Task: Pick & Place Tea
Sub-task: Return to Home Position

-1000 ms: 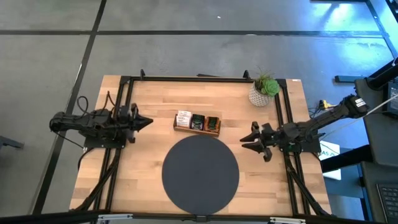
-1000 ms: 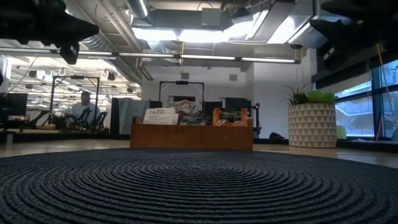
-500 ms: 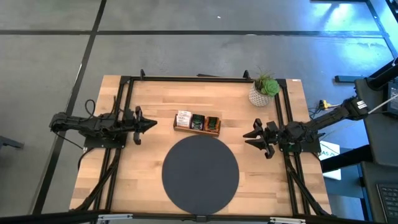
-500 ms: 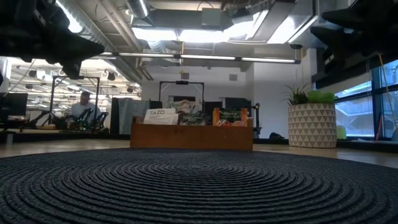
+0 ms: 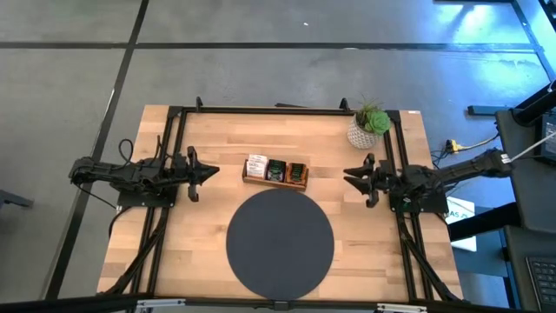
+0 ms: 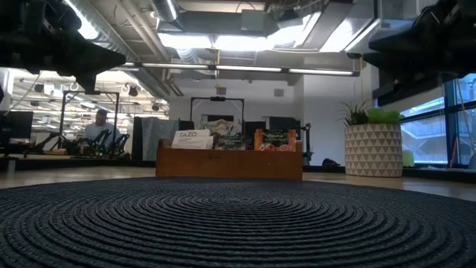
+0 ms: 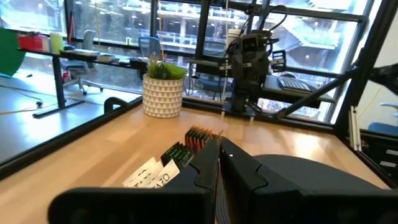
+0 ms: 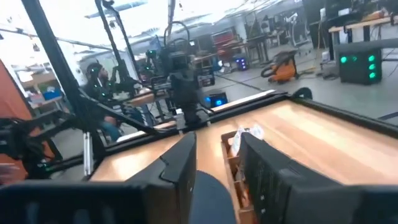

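Wooden tray (image 5: 274, 183) holds tea (image 5: 276, 169); long axis lies along line between grippers. Marginally nearer: left gripper (image 5: 209, 172), fingers pressed together, off tray's left end. Opposite, right gripper (image 5: 347, 177), spread, empty, off tray's right end.

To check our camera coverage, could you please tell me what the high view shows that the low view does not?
Only the high view shows the full round outline of the mat. Only the low view shows a person in the room behind and TAZO lettering on a white sachet. Both show the tray, the tea in it, the mat and the potted plant.
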You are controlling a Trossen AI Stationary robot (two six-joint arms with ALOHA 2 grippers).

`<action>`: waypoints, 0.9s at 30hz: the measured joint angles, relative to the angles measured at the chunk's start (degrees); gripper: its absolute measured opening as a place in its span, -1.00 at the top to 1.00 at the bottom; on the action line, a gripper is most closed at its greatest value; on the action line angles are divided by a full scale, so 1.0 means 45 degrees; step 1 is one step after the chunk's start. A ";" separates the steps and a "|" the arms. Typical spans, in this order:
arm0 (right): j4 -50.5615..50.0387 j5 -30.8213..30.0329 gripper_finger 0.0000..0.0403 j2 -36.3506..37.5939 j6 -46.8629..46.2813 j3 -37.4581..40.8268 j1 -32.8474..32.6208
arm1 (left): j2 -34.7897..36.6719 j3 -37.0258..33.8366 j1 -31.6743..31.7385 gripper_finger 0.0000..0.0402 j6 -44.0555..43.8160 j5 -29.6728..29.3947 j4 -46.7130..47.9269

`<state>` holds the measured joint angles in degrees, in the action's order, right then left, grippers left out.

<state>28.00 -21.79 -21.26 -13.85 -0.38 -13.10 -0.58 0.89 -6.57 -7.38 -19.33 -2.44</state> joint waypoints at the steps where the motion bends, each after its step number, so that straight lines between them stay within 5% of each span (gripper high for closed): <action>1: -0.0276 -0.0036 0.37 0.0267 0.0245 0.0000 0.0000 | -0.0004 0.0000 0.0000 0.95 -0.0063 -0.0005 0.0000; 15: -0.4720 0.0201 0.37 0.4635 0.1148 0.0000 -0.0005 | -0.0004 0.0000 0.0000 0.95 -0.0079 -0.0017 0.0005; 27: -0.5291 0.0201 0.37 0.4654 0.2004 0.0005 -0.0005 | -0.0024 0.0000 0.0000 0.94 -0.0081 -0.0019 0.0005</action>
<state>4.19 -20.88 -0.32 -4.83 -0.36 -13.13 -0.69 0.89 -6.57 -7.75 -19.42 -2.42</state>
